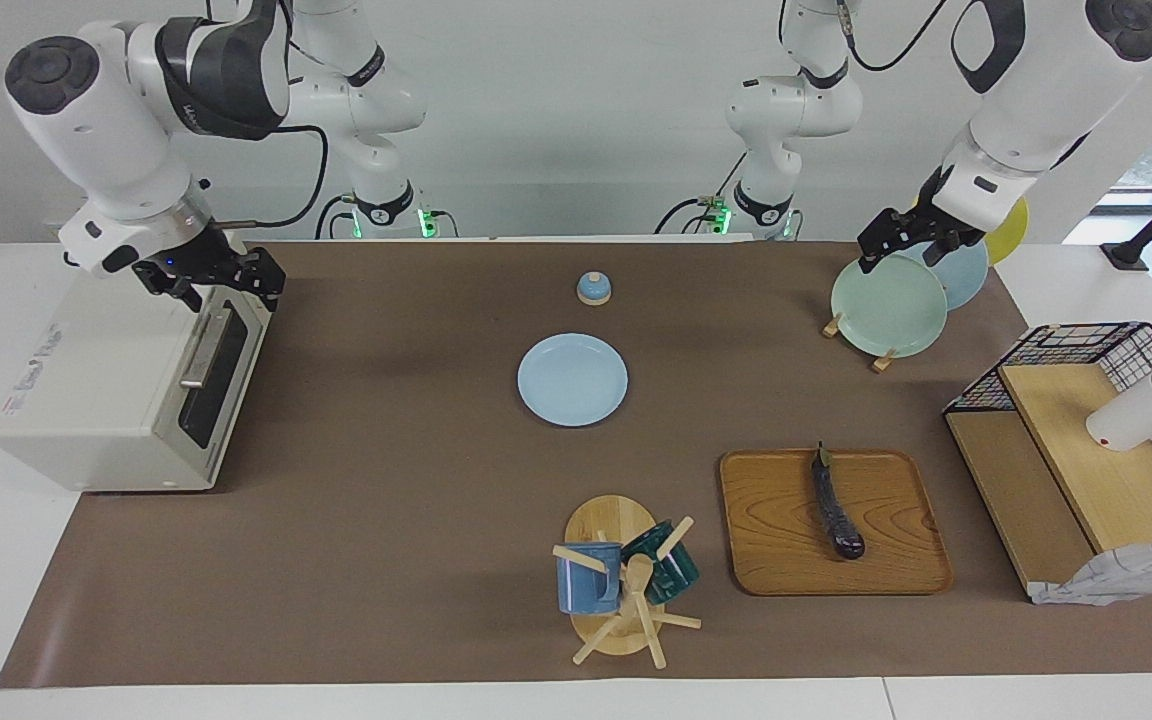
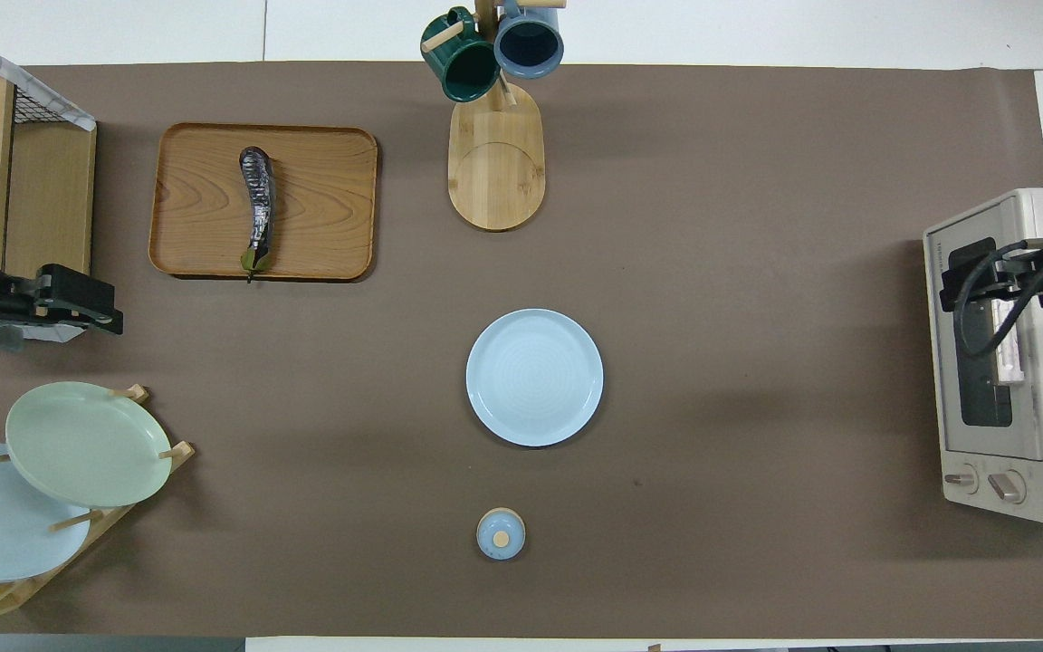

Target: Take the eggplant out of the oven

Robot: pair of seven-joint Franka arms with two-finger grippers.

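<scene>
The dark purple eggplant (image 1: 836, 510) lies on a wooden tray (image 1: 766, 540) toward the left arm's end of the table, stem tip pointing toward the robots; it also shows in the overhead view (image 2: 257, 204) on the tray (image 2: 331, 199). The cream-white oven (image 1: 86, 380) (image 2: 1038, 489) stands at the right arm's end with its glass door closed. My right gripper (image 1: 226, 280) (image 2: 952, 285) is open and empty, up over the door's top edge and bar handle. My left gripper (image 1: 901, 245) (image 2: 105, 303) is open and empty above the table between the plate rack and the tray.
A light blue plate (image 1: 572, 379) lies mid-table, with a small blue lidded pot (image 1: 593, 288) nearer the robots. A mug tree (image 1: 621, 575) stands beside the tray. A rack of plates (image 1: 886, 305) and a black wire basket shelf (image 1: 1086, 440) are at the left arm's end.
</scene>
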